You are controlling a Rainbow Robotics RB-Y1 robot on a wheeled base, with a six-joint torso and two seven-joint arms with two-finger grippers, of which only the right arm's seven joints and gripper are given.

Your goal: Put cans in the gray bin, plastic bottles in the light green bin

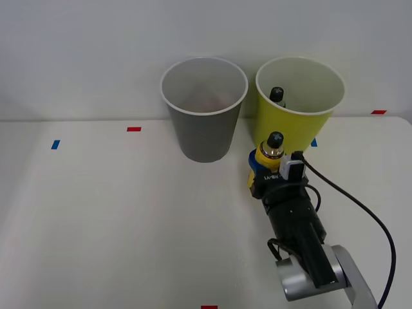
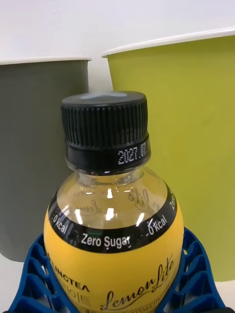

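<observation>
Nearest, at the lower right of the front view, a black right arm (image 1: 297, 225) reaching forward over the white desk (image 1: 116, 219), a black cable looping off its side. At its tip, the right gripper (image 1: 265, 172), blue ribbed jaws clamped on a yellow bottle (image 1: 269, 159); seen from the wrist, blue fingers (image 2: 196, 274) pressed against both flanks of the yellow bottle (image 2: 113, 244). Upright in the grip, black ribbed cap on top, clear neck, black band reading "Zero Sugar" and "0 kcal", script "Lemon Lite" on the yellow label (a printed date, 2027, on the cap ring). Just beyond the bottle, the light green bin (image 1: 299, 109), standing on the desk at the far edge, white rim, pale inside; from the wrist, its green wall (image 2: 181, 146) rising behind and beside the cap. Inside it, a second bottle (image 1: 277, 96) leaning near the left inner wall, black cap showing. Just beside it to the left, rims close but apart, the gray bin (image 1: 204, 109), white-rimmed, upright; gray wall (image 2: 39, 156) also visible from the wrist. Contents of the gray bin not clear enough to tell. Scattered on the desk, small tape marks: red (image 1: 134, 129), blue (image 1: 55, 144), another red (image 1: 378, 112) at the far right. Behind everything, a plain white wall (image 1: 77, 51).
</observation>
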